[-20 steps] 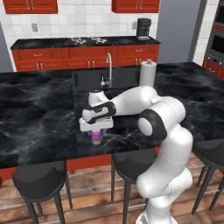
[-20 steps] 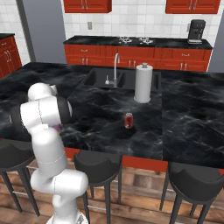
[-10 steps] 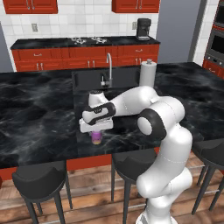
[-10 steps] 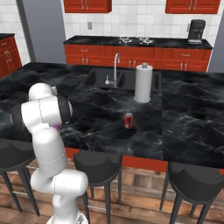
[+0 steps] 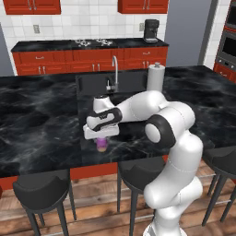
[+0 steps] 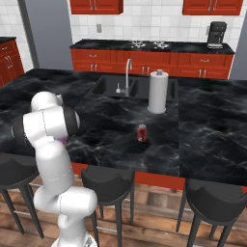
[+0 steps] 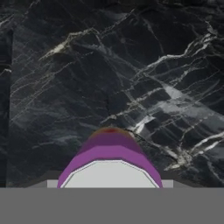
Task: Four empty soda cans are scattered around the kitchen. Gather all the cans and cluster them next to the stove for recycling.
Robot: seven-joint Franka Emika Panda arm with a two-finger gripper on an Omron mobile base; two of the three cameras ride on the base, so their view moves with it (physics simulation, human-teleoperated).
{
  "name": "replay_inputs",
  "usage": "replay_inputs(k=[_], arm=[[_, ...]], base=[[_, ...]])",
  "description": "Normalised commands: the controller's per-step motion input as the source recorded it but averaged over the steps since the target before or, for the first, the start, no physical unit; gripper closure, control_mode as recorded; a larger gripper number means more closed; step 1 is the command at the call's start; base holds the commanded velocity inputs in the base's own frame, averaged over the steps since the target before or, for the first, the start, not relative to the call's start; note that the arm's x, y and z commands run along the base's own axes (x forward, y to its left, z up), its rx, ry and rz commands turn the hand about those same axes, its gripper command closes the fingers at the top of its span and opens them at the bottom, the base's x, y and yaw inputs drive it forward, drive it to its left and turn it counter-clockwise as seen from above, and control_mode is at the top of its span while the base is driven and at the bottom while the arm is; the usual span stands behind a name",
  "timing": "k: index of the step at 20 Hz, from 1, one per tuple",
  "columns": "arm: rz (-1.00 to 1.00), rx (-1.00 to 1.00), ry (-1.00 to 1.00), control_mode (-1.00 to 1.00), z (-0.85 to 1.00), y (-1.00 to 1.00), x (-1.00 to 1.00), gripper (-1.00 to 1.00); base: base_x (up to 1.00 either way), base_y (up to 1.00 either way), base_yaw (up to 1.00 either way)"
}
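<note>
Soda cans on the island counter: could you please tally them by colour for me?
Pink-purple soda can: 1
Red soda can: 1
Total: 2

A: We see a glossy white arm (image 5: 177,138), rounded shell segments, fat tubular links.

B: Joints? We see a dark grey to black disc cap at the elbow, with dark bands where segments meet.

A: Same in the right base view: white shells, black ring at the joint. The hand (image 5: 102,124) is a white block with a black section on top.

B: We can't make out cables, screws or markings.
</note>
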Motion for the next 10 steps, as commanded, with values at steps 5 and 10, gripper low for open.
replay_inputs(k=[5,10], arm=[[0.00,-0.02,0.00,-1.00,0.37,0.00,0.00,1.00],[0.00,-0.04,0.00,-1.00,0.46,-0.01,0.00,1.00]], base=[[0.00,0.00,0.00],[0.00,0.00,0.00]])
